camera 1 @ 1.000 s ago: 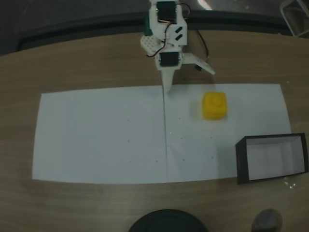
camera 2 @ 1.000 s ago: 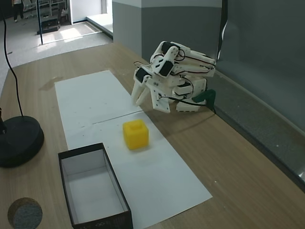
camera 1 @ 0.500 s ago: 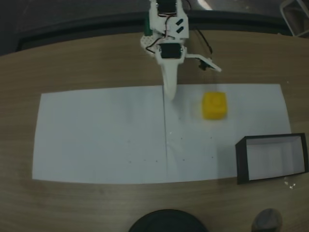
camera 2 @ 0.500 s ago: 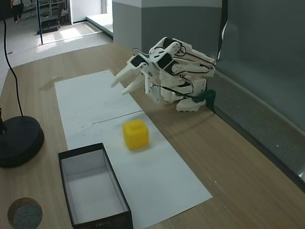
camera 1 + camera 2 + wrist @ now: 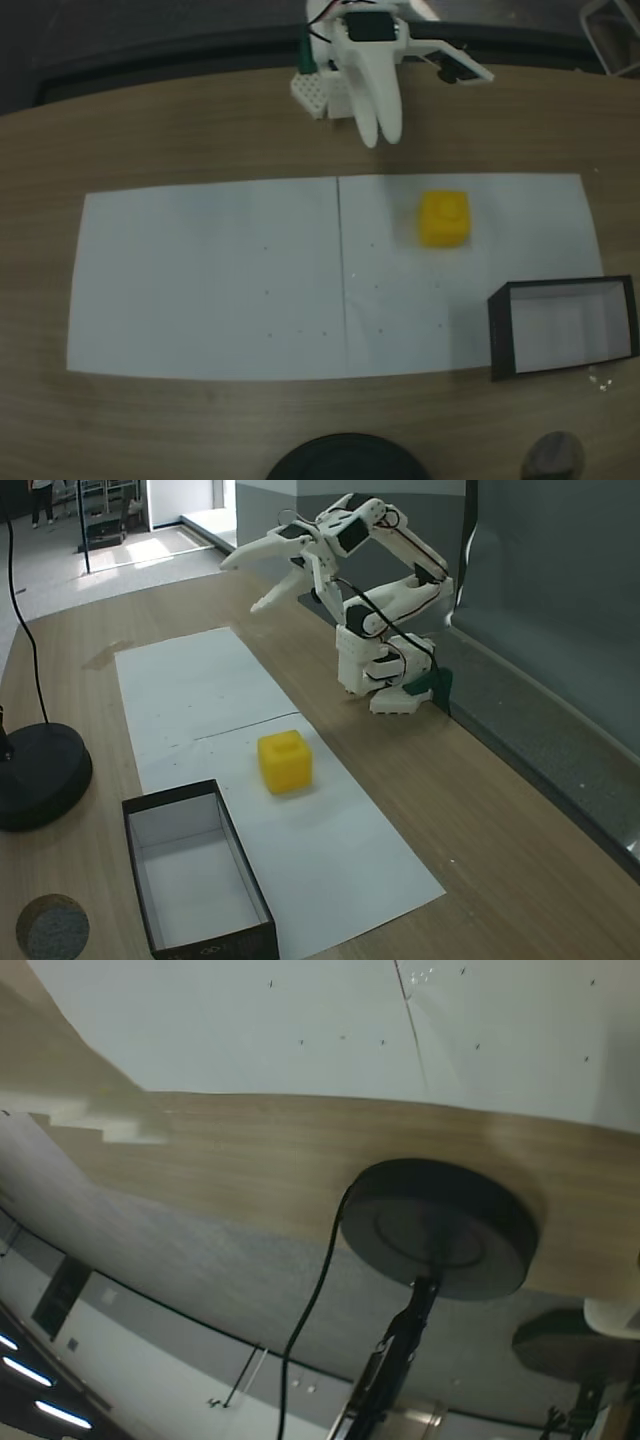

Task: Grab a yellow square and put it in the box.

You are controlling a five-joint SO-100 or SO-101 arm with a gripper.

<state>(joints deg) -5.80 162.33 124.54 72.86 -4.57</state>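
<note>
Your tool (image 5: 243, 584) hung high above the table (image 5: 480, 880), fingers spread apart and gripping nothing. The yellow square (image 5: 284, 761) sat on the white paper (image 5: 200, 690), near the box (image 5: 190, 920) but not touching it.

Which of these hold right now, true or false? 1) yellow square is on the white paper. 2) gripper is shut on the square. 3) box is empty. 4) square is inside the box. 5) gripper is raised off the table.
1) True: the yellow square sits on the white paper.
2) False: the gripper is open, holds nothing and is well away from the square.
3) True: the box shows only its pale bottom.
4) False: the square lies on the paper outside the box, between it and the arm's base.
5) True: in a fixed view the gripper is up in the air above the table.
</note>
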